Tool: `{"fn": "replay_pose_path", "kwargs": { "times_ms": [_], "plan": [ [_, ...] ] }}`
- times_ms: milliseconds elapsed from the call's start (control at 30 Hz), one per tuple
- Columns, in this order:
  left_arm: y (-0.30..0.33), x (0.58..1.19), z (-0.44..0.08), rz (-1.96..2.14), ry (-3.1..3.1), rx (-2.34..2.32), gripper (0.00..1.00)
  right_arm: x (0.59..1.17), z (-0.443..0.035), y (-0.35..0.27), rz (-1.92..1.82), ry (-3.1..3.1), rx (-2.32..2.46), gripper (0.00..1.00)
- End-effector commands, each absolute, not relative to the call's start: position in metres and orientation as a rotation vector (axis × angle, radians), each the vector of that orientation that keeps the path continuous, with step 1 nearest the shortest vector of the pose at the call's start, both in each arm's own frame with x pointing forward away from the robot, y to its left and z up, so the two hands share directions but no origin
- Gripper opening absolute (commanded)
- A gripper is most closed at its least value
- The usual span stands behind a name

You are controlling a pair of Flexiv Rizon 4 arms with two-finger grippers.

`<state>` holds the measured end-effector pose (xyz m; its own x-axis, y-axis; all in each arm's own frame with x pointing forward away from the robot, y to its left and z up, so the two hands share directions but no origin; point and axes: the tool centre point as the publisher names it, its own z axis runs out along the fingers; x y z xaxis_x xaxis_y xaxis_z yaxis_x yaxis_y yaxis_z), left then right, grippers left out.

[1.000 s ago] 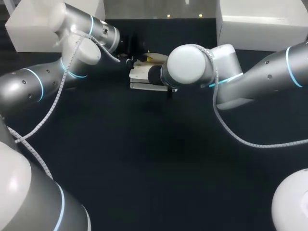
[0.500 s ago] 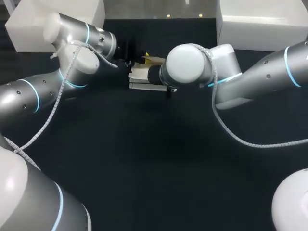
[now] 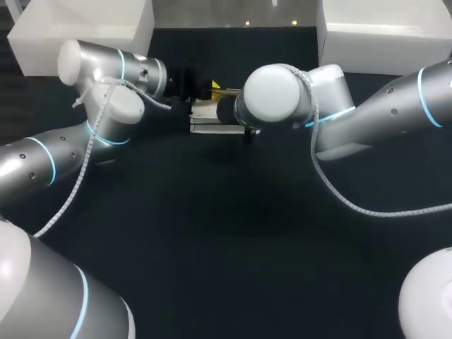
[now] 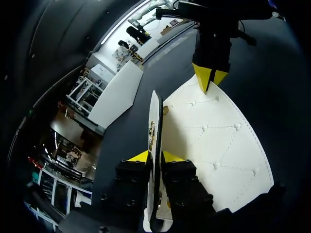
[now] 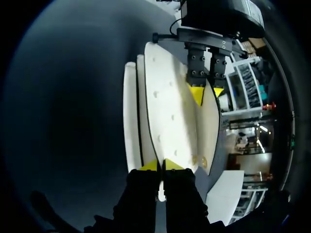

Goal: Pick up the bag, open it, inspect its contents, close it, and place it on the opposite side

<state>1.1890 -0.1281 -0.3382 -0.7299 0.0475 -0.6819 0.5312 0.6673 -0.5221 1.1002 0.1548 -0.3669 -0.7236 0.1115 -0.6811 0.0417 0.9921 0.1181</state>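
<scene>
Bag (image 3: pixel 205 113): toward the far edge of the desk (image 3: pixel 226 233) — held between both claws.
Left claw (image 4: pixel 154 156): pinched shut on one thin edge of the bag.
Right claw (image 5: pixel 160 165): pinched shut on the bag's opposite edge.
Progress: gripped, seemingly mid-opening — inspecting, closing, placing remain.

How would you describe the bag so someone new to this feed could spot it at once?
On the dark table, look at the far middle, where the two arms meet. There the bag is held between the left gripper and the right gripper, each shut on an edge of it. It is the only white, quilted, studded thing there, with a gold clasp.
</scene>
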Motion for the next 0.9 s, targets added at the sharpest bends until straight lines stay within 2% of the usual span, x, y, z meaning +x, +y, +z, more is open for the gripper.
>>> {"fn": "replay_pose_path", "kwargs": {
  "times_ms": [33,133,200,333,400,433,467,500,900],
  "plan": [
    [-0.128,1.193,-0.33,-0.981,2.257,0.434,0.47,1.102,-0.37,0.156,0.122,2.376,0.108,0.0],
    [-0.127,1.196,-0.325,-0.978,2.261,0.425,0.44,1.102,-0.37,0.156,0.122,2.376,0.108,0.0],
    [-0.127,1.197,-0.323,-0.97,2.262,0.423,0.33,1.102,-0.37,0.156,0.122,2.376,0.108,0.0],
    [-0.128,1.199,-0.32,-0.962,2.261,0.428,0.31,1.102,-0.37,0.156,0.122,2.376,0.108,0.0],
    [-0.129,1.199,-0.319,-0.962,2.258,0.427,0.27,1.102,-0.37,0.156,0.122,2.376,0.108,0.0],
    [-0.129,1.199,-0.319,-0.959,2.257,0.426,0.17,1.102,-0.37,0.156,0.122,2.376,0.108,0.0],
    [-0.13,1.2,-0.319,-0.957,2.255,0.424,0.12,1.102,-0.37,0.156,0.122,2.376,0.108,0.0],
    [-0.13,1.199,-0.319,-0.956,2.253,0.425,0.0,1.102,-0.37,0.156,0.122,2.376,0.108,0.0],
    [-0.126,1.166,-0.333,-0.962,2.131,0.5,0.0,1.102,-0.37,0.156,0.122,2.376,0.108,0.0]
  ]
}}
